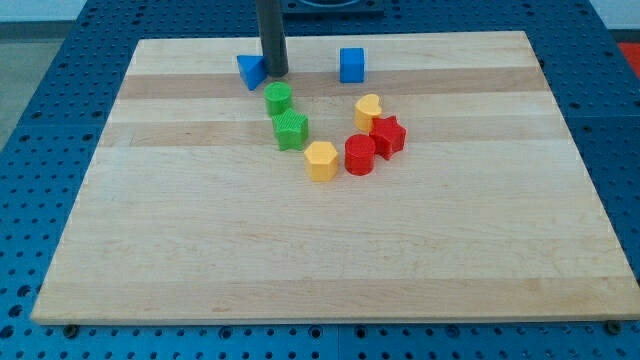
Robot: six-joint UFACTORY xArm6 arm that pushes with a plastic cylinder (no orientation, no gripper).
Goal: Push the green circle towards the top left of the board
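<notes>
The green circle (278, 98) sits on the wooden board (200, 250) a little left of centre, near the view's top. My tip (275, 73) is just above it in the view, close to its top edge, and next to the right side of a blue triangle block (250, 70). A green star (291, 130) lies right below the green circle, nearly touching it.
A blue cube (351, 65) stands at the view's top, right of my tip. A yellow heart (368, 110), a red star (388, 136), a red cylinder (360, 154) and a yellow hexagon (321, 160) cluster right of and below the green blocks.
</notes>
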